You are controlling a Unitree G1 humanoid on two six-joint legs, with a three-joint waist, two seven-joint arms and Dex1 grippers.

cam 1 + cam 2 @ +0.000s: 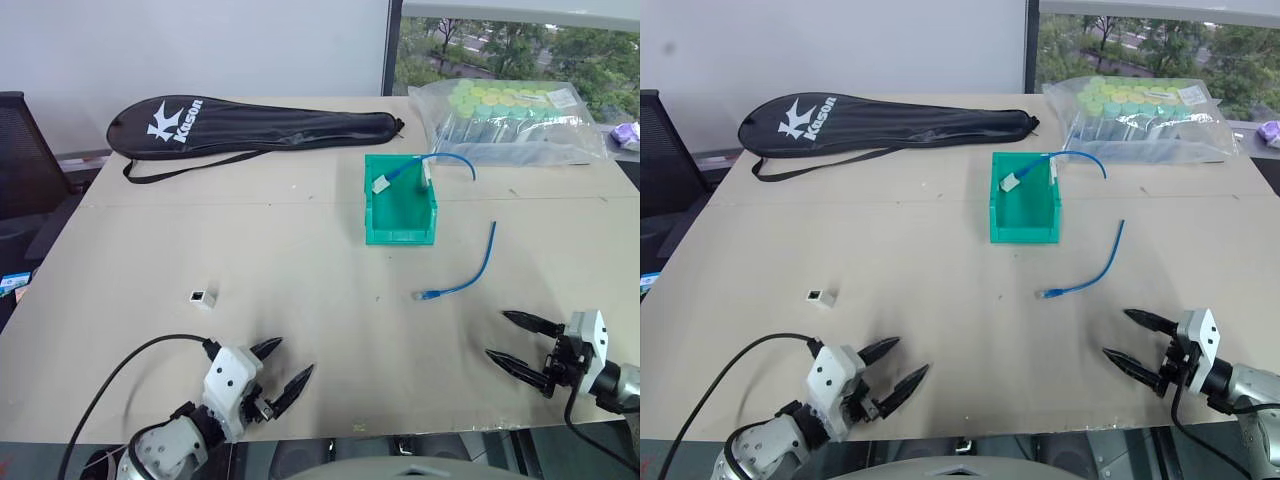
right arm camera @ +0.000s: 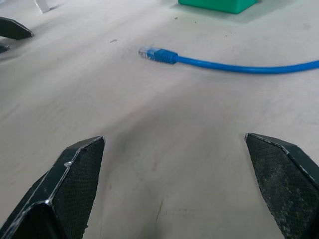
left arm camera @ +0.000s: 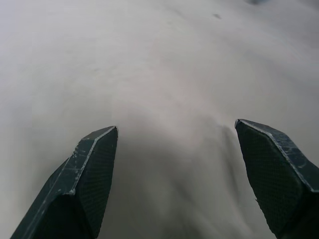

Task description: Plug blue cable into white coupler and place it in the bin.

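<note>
Nearest: left gripper (image 1: 281, 368) and right gripper (image 1: 518, 342) spread wide, empty, low over table (image 1: 150, 260). Nothing begun, apparently. White coupler (image 1: 203, 297) loose ahead of left gripper; blue cable (image 1: 465, 270) loose ahead of right gripper, plug toward centre. Still to do: pick up both, mate, drop in. Farther: bin (image 1: 400, 232) already holding second cable with coupler (image 1: 384, 184). Farthest: black racket case (image 1: 250, 128), lettered "Kason"; bag of tubes (image 1: 510, 122), no writing readable.

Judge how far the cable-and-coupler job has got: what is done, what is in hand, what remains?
Done: one cable with a coupler already lies in the bin. In hand: nothing; the left end effector and right end effector are open above the table. Left: join the blue cable to the white coupler, then bin them.
</note>
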